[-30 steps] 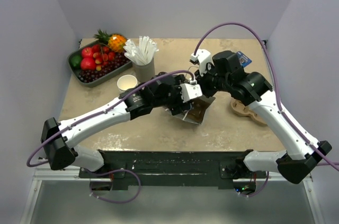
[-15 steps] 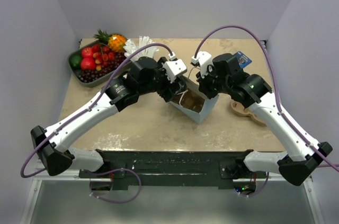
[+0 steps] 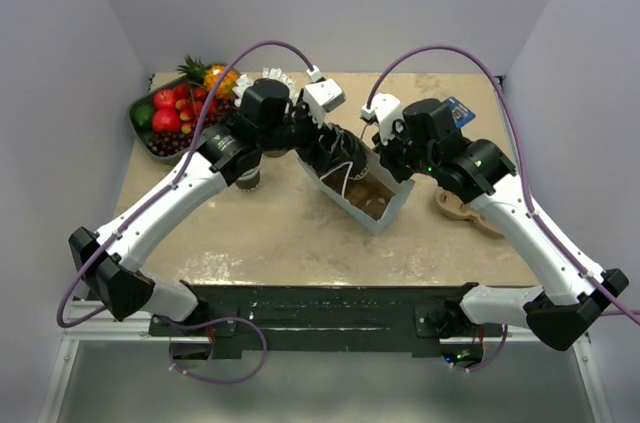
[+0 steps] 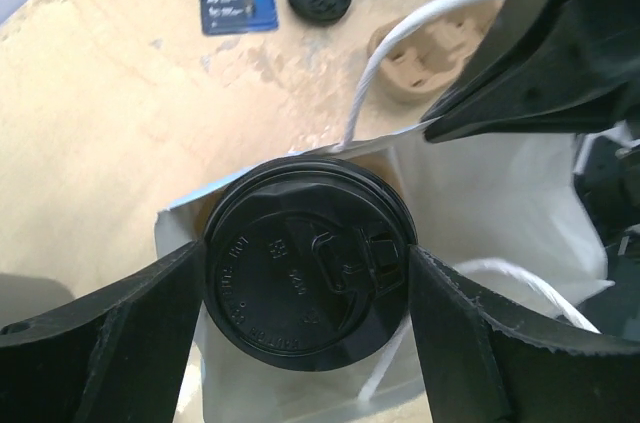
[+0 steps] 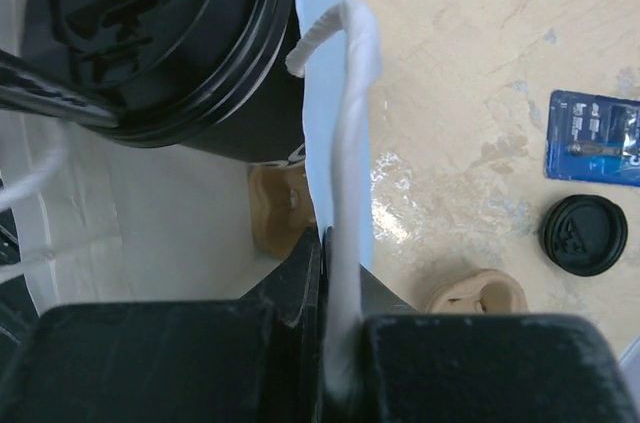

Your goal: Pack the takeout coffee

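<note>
1. Tray [image 3: 160, 151] of fruit: far-left corner of the table [image 3: 270, 243], well apart from the bag.
2. Left gripper [image 3: 338, 155]: jaws spread wide and clamped on the coffee [image 4: 300, 263], with one finger [image 4: 110, 328] at each side of the cup, just under its black lid.
3. Coffee: tilted, held at the open mouth of the bag [image 4: 500, 193], close to one rim. Depth inside the bag cannot be told.
4. Lid writing: raised characters run around the top, too blurred to read.
5. Bag: white paper, standing open near the table centre, with a white cord handle [image 5: 350, 133].
6. Right gripper [image 5: 325, 283]: jaws fully closed, pinching the bag's rim together with the handle.
7. Carrier [image 3: 465, 208]: tan pulp, flat on the table just right of the bag.
8. Packet [image 5: 595, 138]: blue with white print, illegible, at the far right.
9. Loose lid [image 5: 585, 233]: black, flat on the table near the packet.
</note>
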Available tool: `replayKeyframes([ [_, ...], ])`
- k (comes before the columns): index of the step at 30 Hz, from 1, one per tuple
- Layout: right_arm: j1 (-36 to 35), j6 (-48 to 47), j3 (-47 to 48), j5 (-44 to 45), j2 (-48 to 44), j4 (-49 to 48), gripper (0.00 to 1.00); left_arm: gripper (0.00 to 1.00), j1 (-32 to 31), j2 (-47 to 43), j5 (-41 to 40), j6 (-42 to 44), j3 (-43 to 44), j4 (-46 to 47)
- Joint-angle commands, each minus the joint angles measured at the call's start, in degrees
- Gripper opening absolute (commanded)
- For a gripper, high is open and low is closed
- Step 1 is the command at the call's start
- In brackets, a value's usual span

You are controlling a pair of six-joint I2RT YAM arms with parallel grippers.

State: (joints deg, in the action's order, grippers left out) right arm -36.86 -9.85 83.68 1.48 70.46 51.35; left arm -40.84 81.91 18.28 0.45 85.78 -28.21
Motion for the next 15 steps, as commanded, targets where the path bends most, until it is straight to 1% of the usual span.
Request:
replayKeyframes([
  [1,-0.14,-2.98,2.63,2.74,-1.55,-3.1,0.0,0.0,1.2,0.26,7.55,-3.79,3.87,1.93],
  [4,-1.19,-4.04,2.98,3.09,-1.73,-4.33,0.0,0.0,1.2,2.1,9.31,-5.02,4.83,2.36],
  [9,-3.56,-7.29,3.95,6.34,-0.94,-5.3,0.0,0.0,1.38,5.36,9.75,-6.51,7.91,2.1],
  [15,-3.92,-6.68,5.35,10.74,0.21,-6.88,0.0,0.0,1.2,6.51,7.12,-6.86,9.32,0.7],
])
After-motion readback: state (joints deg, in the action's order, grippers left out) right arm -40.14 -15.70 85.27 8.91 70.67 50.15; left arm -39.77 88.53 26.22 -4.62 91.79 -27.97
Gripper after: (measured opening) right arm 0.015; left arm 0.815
